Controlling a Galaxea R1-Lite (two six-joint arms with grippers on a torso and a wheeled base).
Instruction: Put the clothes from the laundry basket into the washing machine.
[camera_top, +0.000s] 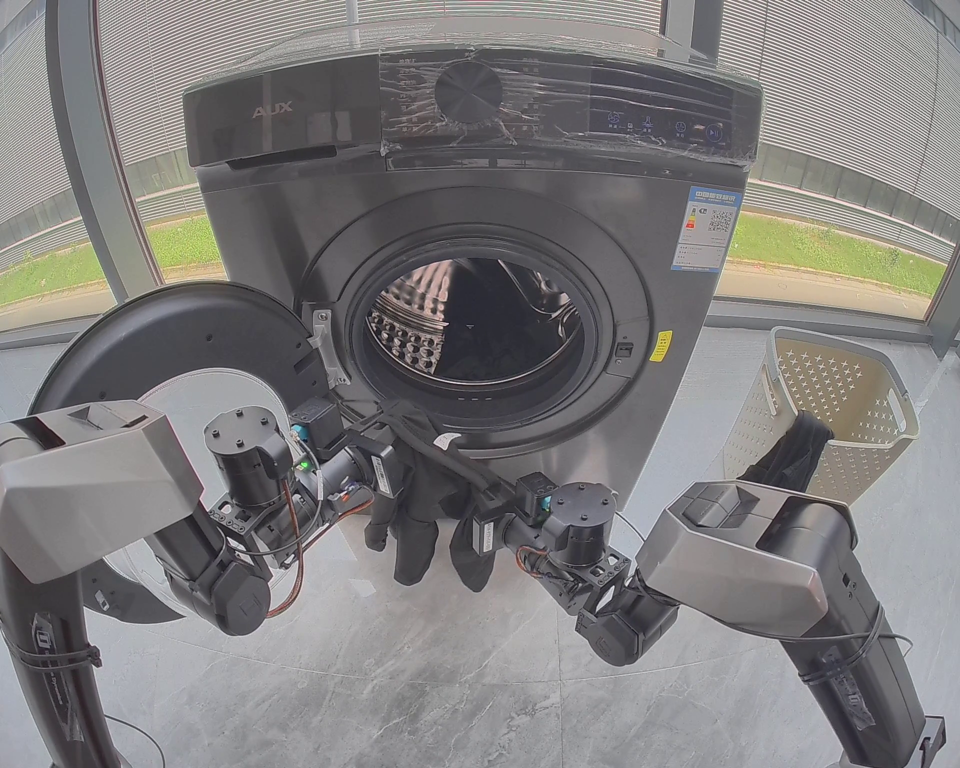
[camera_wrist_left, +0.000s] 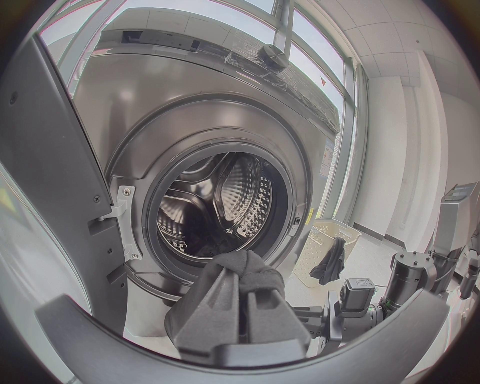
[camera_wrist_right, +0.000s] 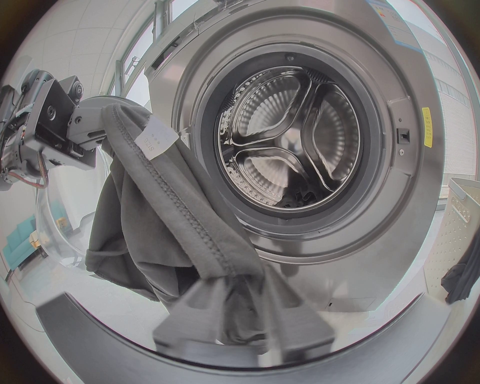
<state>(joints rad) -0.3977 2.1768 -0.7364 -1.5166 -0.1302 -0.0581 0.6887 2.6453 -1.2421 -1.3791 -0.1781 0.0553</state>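
While both arms have one dark garment (camera_top: 415, 530) stretched between them just below the open mouth of the washing machine (camera_top: 660, 290), the step in hand appears to be the loading itself: the cloth is in front of the machine but not yet inside. Farthest left, the round door (camera_top: 170, 340) stands swung wide, so nothing bars the way. Beside it the left gripper (camera_wrist_left: 245, 287) is clamped on a bunched end of the garment, a wad of fabric pinched between its foam fingers (camera_wrist_left: 215, 305) and poking out above their tips. From there the hem runs as a taut band, a white label (camera_wrist_right: 155, 137) on it, across to the right gripper (camera_wrist_right: 240, 310), whose fingers (camera_wrist_right: 300, 325) are still closing on the cloth, while the rest sags in folds under the band towards the floor (camera_top: 400, 680). Behind and above this span lies the drum (camera_wrist_right: 290, 135), where a dark heap (camera_wrist_right: 297, 200) seems to rest at the bottom. The next move likely calls for the left gripper to open and take a new hold of the garment, still in front of the machine; when the cloth goes in, a trailing fold could catch on the rim. Farthest right, the laundry basket (camera_top: 850, 385) stands on the floor by the machine's right side, a second garment (camera_top: 795, 455) draped over its near rim, so more loading probably remains.
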